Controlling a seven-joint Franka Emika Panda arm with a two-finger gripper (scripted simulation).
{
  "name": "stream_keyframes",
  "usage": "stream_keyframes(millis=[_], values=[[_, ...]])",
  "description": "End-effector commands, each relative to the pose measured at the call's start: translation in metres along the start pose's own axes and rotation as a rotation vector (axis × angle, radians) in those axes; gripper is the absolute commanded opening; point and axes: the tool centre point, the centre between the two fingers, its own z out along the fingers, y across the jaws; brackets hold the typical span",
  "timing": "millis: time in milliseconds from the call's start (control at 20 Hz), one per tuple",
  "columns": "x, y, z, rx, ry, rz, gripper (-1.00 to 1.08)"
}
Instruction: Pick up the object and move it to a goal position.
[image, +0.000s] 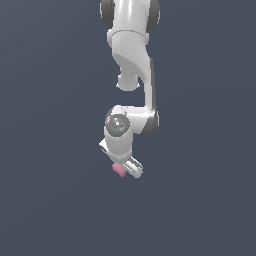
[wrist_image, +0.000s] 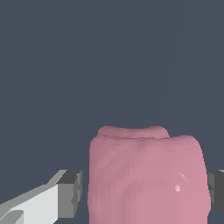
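The object (wrist_image: 146, 175) is a matte pink lump with rounded edges that fills much of the wrist view. It sits between my gripper's (wrist_image: 142, 192) two fingers. One grey-tipped white finger (wrist_image: 65, 194) stands beside it with a thin dark gap showing. The other fingertip (wrist_image: 216, 189) is just off its opposite side. In the exterior view the object (image: 118, 170) shows as a small pink patch at the tip of the tilted white gripper (image: 125, 169). The gripper is open around the object.
A plain dark blue-grey surface (image: 50, 200) surrounds the arm on all sides. The white arm (image: 132, 55) comes down from the top of the exterior view. No other objects show.
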Motion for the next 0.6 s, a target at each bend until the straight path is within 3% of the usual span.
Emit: stream_keyframes(millis=[0, 150, 200, 550], values=[[0.0008, -0.0004, 0.0051, 0.001, 0.001, 0.001, 1.00], [0.0016, -0.0009, 0.0047, 0.001, 0.001, 0.001, 1.00], [0.0016, -0.0009, 0.0047, 0.001, 0.001, 0.001, -1.00], [0.0016, -0.0009, 0.0047, 0.001, 0.001, 0.001, -1.00]])
